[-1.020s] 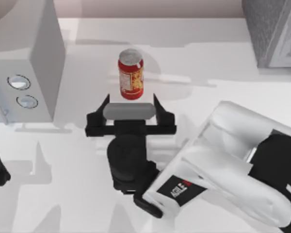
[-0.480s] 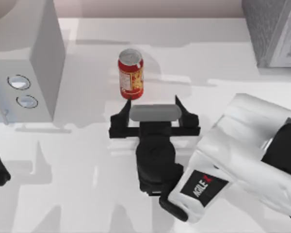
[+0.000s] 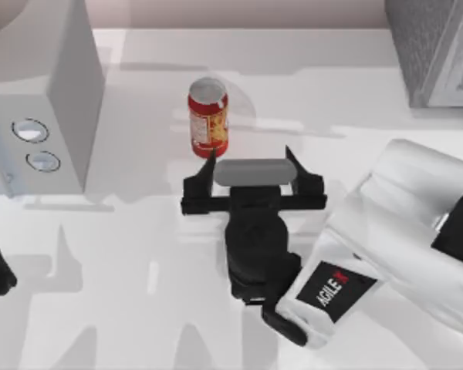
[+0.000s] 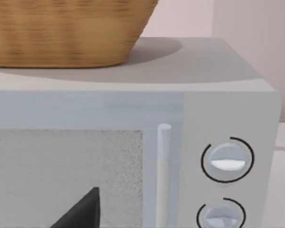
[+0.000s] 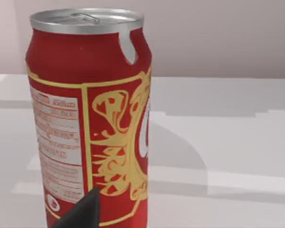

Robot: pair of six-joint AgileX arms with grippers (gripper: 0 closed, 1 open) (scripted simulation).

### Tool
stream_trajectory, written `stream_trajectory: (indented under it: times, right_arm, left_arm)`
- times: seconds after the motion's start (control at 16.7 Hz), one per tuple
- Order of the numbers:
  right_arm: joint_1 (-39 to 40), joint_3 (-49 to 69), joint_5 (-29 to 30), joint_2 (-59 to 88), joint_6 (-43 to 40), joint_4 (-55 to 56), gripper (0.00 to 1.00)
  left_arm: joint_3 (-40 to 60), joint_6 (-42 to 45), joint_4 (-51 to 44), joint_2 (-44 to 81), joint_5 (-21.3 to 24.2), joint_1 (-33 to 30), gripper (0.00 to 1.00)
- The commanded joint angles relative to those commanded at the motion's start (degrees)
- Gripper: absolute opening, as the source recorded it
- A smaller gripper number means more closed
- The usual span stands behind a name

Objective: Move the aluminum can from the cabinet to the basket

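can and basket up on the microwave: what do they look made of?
Aluminum can: looks like thin metal, with a bare brushed silver lid and pull tab and a glossy red printed wall with yellow and white label. Basket: looks like woven wicker or straw, matte tan, with fine horizontal weave lines; it may simply be a rendered texture.

The small red aluminium drink can, silver-topped with a yellow-and-white label, stands upright on the white table, toward the far edge and slightly left of the middle.
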Motion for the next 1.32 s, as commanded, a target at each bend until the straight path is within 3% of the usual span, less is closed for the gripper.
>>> stream_trajectory:
  times: [0.42,0.96,1.32]
  right_arm:
    - [-13.7,-13.3,-11.2,-24.9,-0.1,-19.6,1.00]
    - [-36.6,-40.0,-32.9,-88.6,-0.9,-55.3,1.00]
    - [-46.4,-53.8,-45.3,-124.2,-1.6,-71.4,1.00]
  left_arm:
    - [0.0,0.0,0.0,0.0,0.0,0.0,1.00]
    - [0.0,0.0,0.0,0.0,0.0,0.0,1.00]
    - [0.0,0.0,0.0,0.0,0.0,0.0,1.00]
